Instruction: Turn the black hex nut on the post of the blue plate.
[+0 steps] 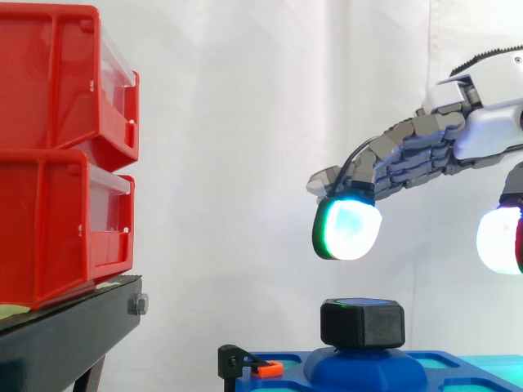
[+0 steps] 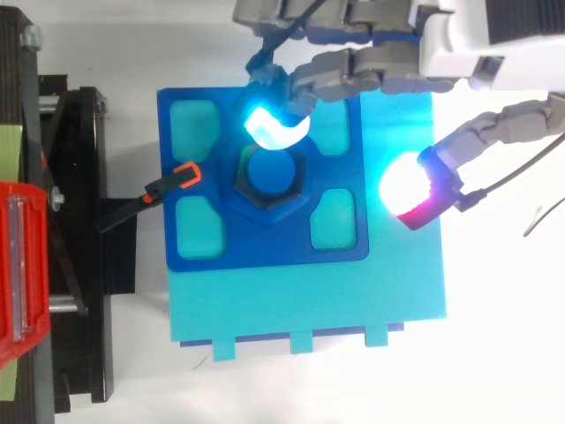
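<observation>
Right, from my console I see the robot hand (image 1: pixel 425 155) reaching in from the right of the side view with its fingers stretched out and spread, gripping nothing. One fingertip (image 1: pixel 347 230), glowing cyan-white with a green rim, hangs above the black hex nut (image 1: pixel 362 324) with a clear gap between them. From above, that same pad sits over the nut's edge on the arm's side, partly covering it. The thumb pad (image 2: pixel 408 187) glows white with a red edge and is well off to one side, over the turquoise board (image 2: pixel 309 300) just past the blue plate (image 2: pixel 265 247). The nut sits on the post (image 2: pixel 274 175) at the middle of the plate, on a raised blue hump between four shallow pockets. A small black clamp with an orange tip (image 2: pixel 168 187) bites the plate's edge on the side facing the black stand (image 1: pixel 65 327), which carries two stacked red bins (image 1: pixel 49 155). The board lies on a white worktop (image 2: pixel 494 353).
</observation>
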Available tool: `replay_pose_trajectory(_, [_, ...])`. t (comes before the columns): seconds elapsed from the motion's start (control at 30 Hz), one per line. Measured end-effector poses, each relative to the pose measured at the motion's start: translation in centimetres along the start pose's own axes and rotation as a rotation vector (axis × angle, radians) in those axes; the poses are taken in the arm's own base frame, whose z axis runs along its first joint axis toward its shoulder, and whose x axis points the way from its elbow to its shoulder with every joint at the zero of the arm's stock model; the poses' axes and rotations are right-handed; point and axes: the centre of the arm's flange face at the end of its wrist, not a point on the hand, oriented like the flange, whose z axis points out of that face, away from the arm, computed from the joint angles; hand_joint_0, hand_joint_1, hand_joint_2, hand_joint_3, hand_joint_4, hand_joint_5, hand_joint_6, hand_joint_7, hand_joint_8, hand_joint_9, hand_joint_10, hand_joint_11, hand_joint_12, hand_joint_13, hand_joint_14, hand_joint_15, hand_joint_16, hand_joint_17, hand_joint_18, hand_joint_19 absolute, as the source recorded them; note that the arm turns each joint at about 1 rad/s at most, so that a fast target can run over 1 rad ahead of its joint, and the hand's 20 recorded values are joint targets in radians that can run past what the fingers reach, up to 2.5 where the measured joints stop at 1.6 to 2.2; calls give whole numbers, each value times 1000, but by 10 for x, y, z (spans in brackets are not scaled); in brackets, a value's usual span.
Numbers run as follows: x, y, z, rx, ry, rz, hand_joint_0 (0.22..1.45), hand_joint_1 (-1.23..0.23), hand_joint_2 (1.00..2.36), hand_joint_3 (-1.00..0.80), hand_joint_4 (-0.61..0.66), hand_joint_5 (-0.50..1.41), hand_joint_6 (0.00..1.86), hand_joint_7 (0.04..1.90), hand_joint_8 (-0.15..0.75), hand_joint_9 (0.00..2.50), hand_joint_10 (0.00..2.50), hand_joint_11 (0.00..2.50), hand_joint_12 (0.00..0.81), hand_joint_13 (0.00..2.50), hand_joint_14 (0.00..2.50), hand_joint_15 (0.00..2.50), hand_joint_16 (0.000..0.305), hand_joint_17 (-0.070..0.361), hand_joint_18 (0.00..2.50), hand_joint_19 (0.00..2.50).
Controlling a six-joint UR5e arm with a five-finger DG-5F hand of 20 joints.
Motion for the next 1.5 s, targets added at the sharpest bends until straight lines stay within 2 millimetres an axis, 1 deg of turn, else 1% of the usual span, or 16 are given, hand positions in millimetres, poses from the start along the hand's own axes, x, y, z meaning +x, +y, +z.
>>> replay_pose_trajectory(0.1, [1, 1, 3, -5, -12, 4, 490, -967, 1000, -500, 11, -300, 501, 641, 106, 0, 0, 0, 289, 0, 0, 0, 40, 89, 0, 11])
replay_pose_trajectory(0.23, [8, -1, 11, -11, -22, 9, 488, -945, 1000, -500, 11, -300, 501, 644, 109, 0, 0, 0, 290, 0, 0, 0, 40, 89, 0, 24])
replay_pose_trajectory(0.53, [38, -9, 37, -24, -29, 40, 501, -936, 1000, -500, 24, -300, 502, 646, 104, 0, 0, 0, 285, 0, 0, 0, 39, 88, 0, 30])
replay_pose_trajectory(0.63, [44, -11, 43, -32, -36, 52, 496, -926, 1000, -500, 26, -300, 501, 646, 108, 0, 0, 0, 286, 0, 0, 0, 39, 89, 0, 28])
replay_pose_trajectory(0.77, [47, -12, 46, -39, -45, 61, 494, -922, 1000, -500, 32, -300, 501, 647, 108, 0, 0, 0, 288, 0, 0, 0, 39, 89, 0, 34])
replay_pose_trajectory(1.13, [48, -12, 48, -43, -55, 62, 497, -917, 1000, -500, 36, -300, 501, 648, 108, 0, 0, 0, 287, 0, 0, 0, 39, 89, 0, 34])
replay_pose_trajectory(1.27, [47, -11, 49, -46, -58, 62, 493, -912, 1000, -500, 66, -300, 502, 681, 108, 0, 0, 0, 288, 0, 0, 0, 40, 89, 0, 39])
replay_pose_trajectory(1.5, [49, -9, 49, -47, -55, 60, 491, -899, 1000, -500, 76, -300, 502, 688, 113, 0, 0, 0, 288, 0, 0, 0, 39, 89, 0, 46])
